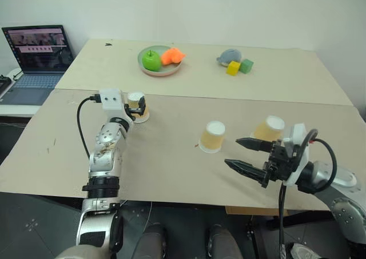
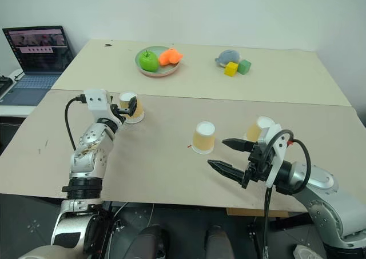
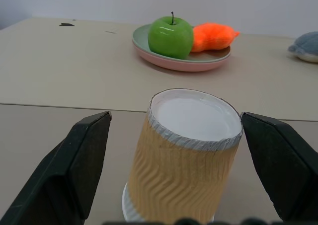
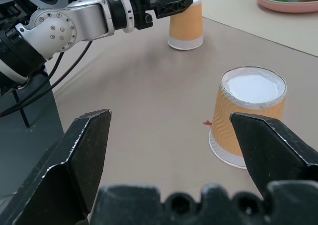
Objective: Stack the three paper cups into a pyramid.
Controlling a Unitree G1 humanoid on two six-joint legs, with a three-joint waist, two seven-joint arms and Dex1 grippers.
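Observation:
Three paper cups stand upside down on the table, tan sides with white bases up. The left cup (image 1: 136,106) sits between the fingers (image 3: 84,155) of my left gripper (image 3: 175,116), which is open, with a gap on each side. The middle cup (image 1: 212,136) stands alone at the table's centre. Just in front of the right cup (image 1: 269,128) and to the right of the middle one, my right gripper (image 1: 232,151) hovers open and empty, pointing left. In the right wrist view the middle cup (image 4: 248,115) is near and the left cup (image 4: 186,24) is farther off.
At the back of the table a plate (image 1: 143,58) holds a green apple (image 1: 151,60) and an orange toy (image 1: 172,56). A grey plush (image 1: 229,55), a yellow block (image 1: 233,68) and a green block (image 1: 246,66) lie back right. A laptop (image 1: 37,56) stands off the table's left.

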